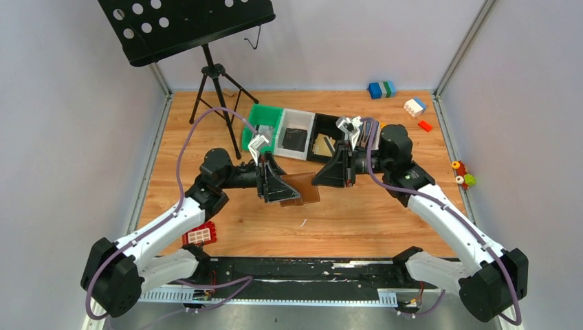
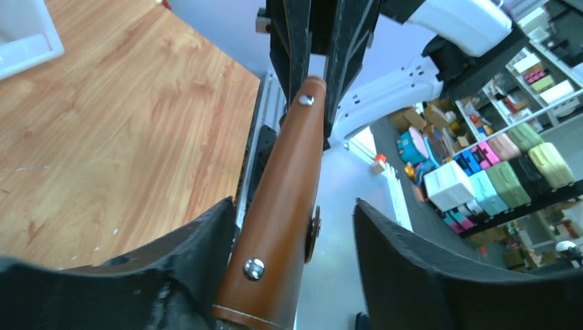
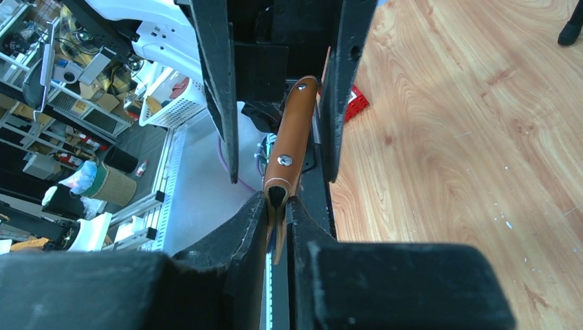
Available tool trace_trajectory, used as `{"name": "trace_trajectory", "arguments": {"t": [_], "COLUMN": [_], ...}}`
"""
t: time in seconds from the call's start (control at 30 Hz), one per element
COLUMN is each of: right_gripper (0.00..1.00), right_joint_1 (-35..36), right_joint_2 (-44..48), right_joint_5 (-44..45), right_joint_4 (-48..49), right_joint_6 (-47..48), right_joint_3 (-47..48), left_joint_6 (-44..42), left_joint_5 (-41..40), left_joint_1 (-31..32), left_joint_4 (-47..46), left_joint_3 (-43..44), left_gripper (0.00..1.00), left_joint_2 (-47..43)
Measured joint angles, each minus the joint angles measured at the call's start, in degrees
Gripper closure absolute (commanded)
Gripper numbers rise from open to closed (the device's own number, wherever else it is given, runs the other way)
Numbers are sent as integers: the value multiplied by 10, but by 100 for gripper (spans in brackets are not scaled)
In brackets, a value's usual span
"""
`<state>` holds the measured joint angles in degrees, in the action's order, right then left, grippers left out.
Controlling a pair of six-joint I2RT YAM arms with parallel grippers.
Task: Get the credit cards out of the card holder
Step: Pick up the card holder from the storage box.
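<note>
The card holder (image 1: 302, 187) is pinched endwise by the right end effector (image 3: 278, 206). Its other end is straddled by the left end effector (image 2: 292, 210), spread wide.

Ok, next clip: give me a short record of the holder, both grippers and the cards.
card holder: folded closed, spanning between the two grippers
right gripper: shut on one end of the card holder
left gripper: open around the other end, one finger touching, the other apart
credit cards: none visible outside the card holder
</note>
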<state>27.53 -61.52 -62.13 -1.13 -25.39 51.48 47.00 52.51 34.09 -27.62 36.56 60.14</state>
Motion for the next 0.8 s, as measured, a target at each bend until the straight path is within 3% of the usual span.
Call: {"name": "trace_trajectory", "arguments": {"t": [0.1, 0.17, 0.23, 0.3, 0.37, 0.8], "right_gripper": [87, 86, 86, 86, 86, 85], "right_joint_1": [0, 0, 1, 5, 9, 23], "right_joint_2": [-7, -12, -16, -22, -30, -57], "right_joint_5": [-1, -4, -5, -6, -6, -16], "right_joint_4": [-2, -2, -3, -9, -22, -96], "right_joint_6": [3, 5, 6, 12, 22, 93], "right_joint_3": [7, 12, 17, 25, 34, 61], "left_joint_6": [-15, -26, -37, -48, -59, -76], "left_joint_5": [4, 3, 1, -5, -11, -38], "left_joint_1": [3, 3, 3, 3, 3, 3], "left_joint_4": [35, 55, 71, 87, 101, 151], "left_joint_3": [0, 0, 0, 0, 0, 7], "left_gripper": [49, 53, 48, 34, 32, 51], "left_joint_2": [-15, -28, -37, -45, -51, -61]}}
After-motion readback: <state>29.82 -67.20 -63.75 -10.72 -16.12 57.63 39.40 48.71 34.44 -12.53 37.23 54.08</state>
